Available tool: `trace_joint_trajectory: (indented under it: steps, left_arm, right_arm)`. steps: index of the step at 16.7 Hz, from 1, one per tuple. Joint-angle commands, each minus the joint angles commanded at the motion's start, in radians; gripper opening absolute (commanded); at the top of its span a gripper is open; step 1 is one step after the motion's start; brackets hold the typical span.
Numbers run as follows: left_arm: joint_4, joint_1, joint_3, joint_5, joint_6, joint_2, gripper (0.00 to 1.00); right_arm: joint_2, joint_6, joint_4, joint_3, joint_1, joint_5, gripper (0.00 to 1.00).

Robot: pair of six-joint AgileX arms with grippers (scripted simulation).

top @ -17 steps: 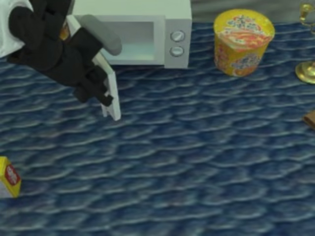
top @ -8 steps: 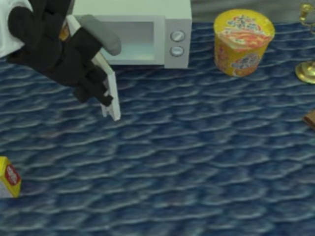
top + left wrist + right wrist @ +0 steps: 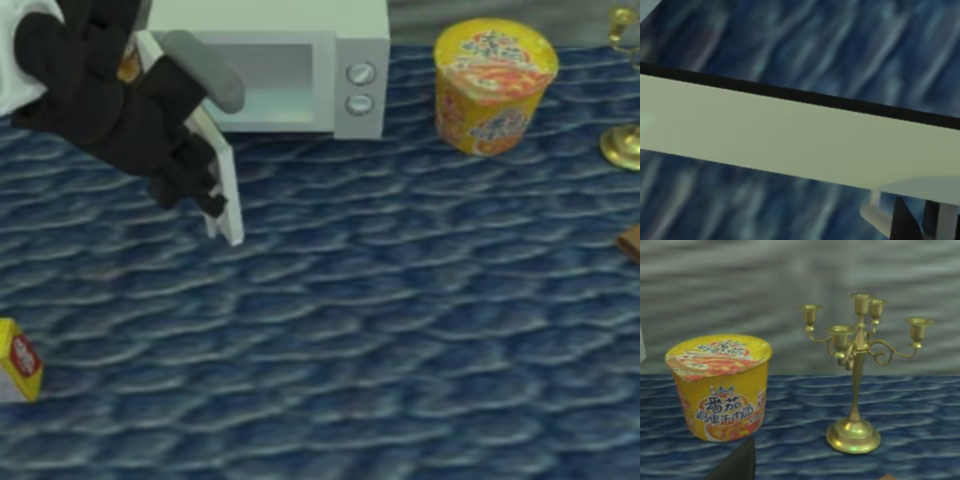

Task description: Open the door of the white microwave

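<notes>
At far left of table, left gripper (image 3: 205, 200) is seen at free edge of door (image 3: 228, 190); finger spread and grip cannot be told. Door is swung wide out from white microwave (image 3: 300, 20), cavity exposed behind gripper. Step judged nearly done: arc about hinge should be followed, pull kept level. Right arm is parked out of top view. Blue rippled cloth (image 3: 400, 330) is spread beneath gripper; grey wall (image 3: 790, 270) is seen beyond.

- Our top view looks down on the table (image 3: 400, 330).
- Our left wrist view sits close against a pale panel edge (image 3: 790, 140).
- Our right wrist view faces the noodle cup (image 3: 720, 387), shared with the top view.
</notes>
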Motion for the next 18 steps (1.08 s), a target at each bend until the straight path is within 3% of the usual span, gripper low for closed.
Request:
trace_joint_trajectory:
  steps: [10,18]
  left_arm:
    - [-0.066,0.077,0.001,0.079,0.191,-0.009,0.00]
    - [-0.069,0.081,0.001,0.084,0.202,-0.011,0.00]
  right_arm:
    - [0.000,0.000,0.000,0.000,0.000,0.000,1.00]
    - [0.000,0.000,0.000,0.000,0.000,0.000,1.00]
